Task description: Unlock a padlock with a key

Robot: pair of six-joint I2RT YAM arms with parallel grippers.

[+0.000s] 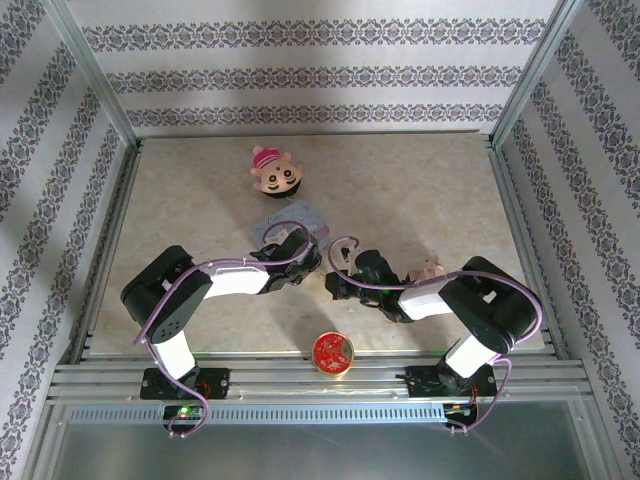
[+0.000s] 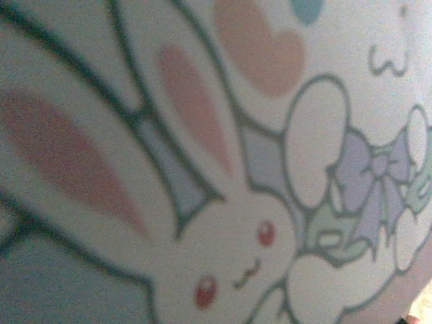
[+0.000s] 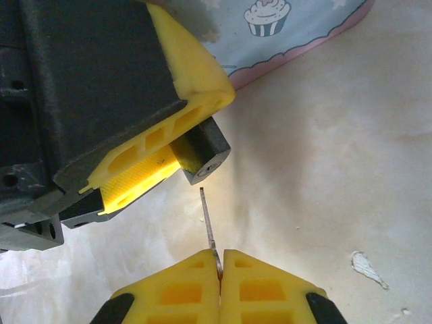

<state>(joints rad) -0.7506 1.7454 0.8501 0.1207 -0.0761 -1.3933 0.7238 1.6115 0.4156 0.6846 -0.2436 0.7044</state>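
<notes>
Around the work we saw a pastel tin (image 1: 290, 222) lying flat on the table (image 1: 420, 190), just beyond the two grippers. Its cartoon rabbit print sat close under the left wrist camera, and its pink-edged corner showed in the right wrist view. Farther back lay a round toy face (image 1: 275, 172). A red round thing (image 1: 332, 352) sat at the near edge between the arm bases, and a small pinkish object (image 1: 428, 268) lay beside the right arm. A white fleck (image 3: 368, 266) marked the table to the right of the right gripper.

The left gripper (image 3: 202, 135) pinched the padlock (image 3: 206, 152) between its yellow fingers (image 3: 196, 74), above the table and just beside the tin's corner. The fingers and the black gripper body hid the padlock's far end, so we could not see the shackle. Its dark body ran on a slant, with the keyhole end sticking out past the fingers, down and to the right.

The right gripper (image 3: 219, 260) had its pads pressed together on the key (image 3: 209, 223), gripping it by its lower end. The key showed edge-on as a thin strip. Its long axis was almost upright in the right wrist view, leaning slightly left. Its tip pointed at the padlock's keyhole end and stood just short of it, over bare table.
</notes>
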